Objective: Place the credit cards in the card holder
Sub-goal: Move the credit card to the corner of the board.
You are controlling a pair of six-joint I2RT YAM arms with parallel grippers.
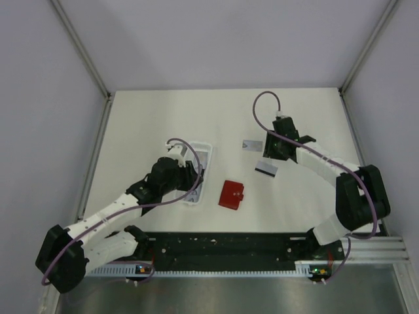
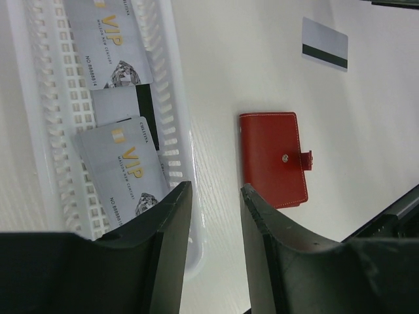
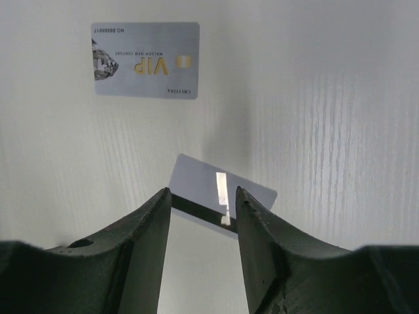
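White tabletop between pale walls; right gripper (image 3: 203, 193), jaws spread and empty, hovers over a face-down credit card (image 3: 196, 171) at its 12 o'clock, long axis running jaw to jaw; closed card holder (image 1: 232, 194) at the card's 8 o'clock in the top view; left gripper (image 2: 215, 190) likewise spread.

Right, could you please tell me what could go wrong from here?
The striped card lies flat on the table, so the right jaws, open over it, may just push it along. The red card holder is shut with its clasp undone, so no pocket is ready. The left jaws stand at the wall of the white tray and might catch it instead of a card.
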